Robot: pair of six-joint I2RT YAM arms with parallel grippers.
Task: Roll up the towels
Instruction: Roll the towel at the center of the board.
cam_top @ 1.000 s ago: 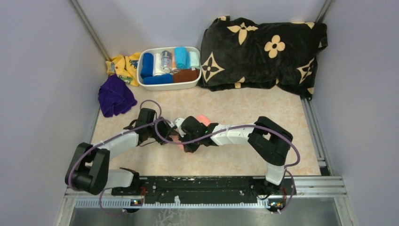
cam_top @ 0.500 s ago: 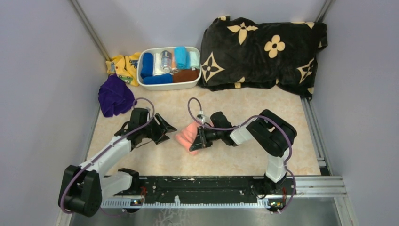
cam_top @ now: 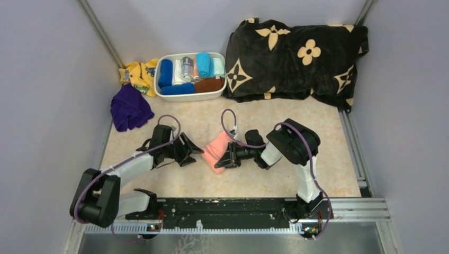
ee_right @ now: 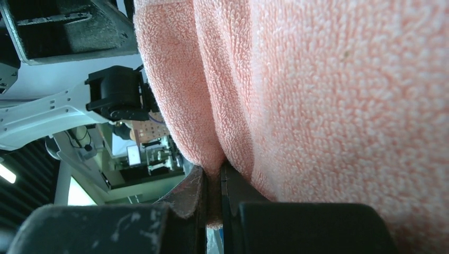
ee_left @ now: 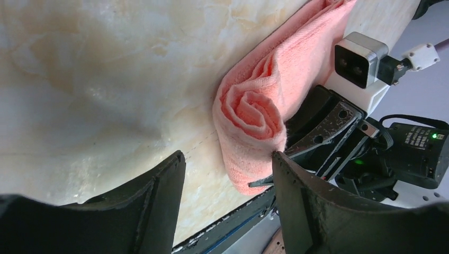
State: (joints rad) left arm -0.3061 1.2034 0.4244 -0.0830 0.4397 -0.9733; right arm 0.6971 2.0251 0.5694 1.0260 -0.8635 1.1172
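The salmon pink towel point(cam_top: 216, 148) lies rolled on the tabletop at mid-table; its spiral end shows in the left wrist view point(ee_left: 254, 114). My right gripper point(cam_top: 224, 160) is shut on a fold of it, with pink terry point(ee_right: 296, 90) pinched between the jaws. My left gripper point(cam_top: 191, 152) is open and empty, just left of the roll, apart from it. The plain purple towel point(cam_top: 128, 108) lies crumpled at the far left by the wall. No panda print shows.
A white tub point(cam_top: 189, 94) with rolled cloths and a bottle stands at the back. A yellow patterned cloth point(cam_top: 137, 74) lies left of it. A big black blanket with tan flowers point(cam_top: 296, 53) fills the back right. Walls close both sides.
Both arms were tangled over the towel a second ago. The left gripper pulled away to the left and opened. The right arm folded back, its gripper staying shut on the roll.
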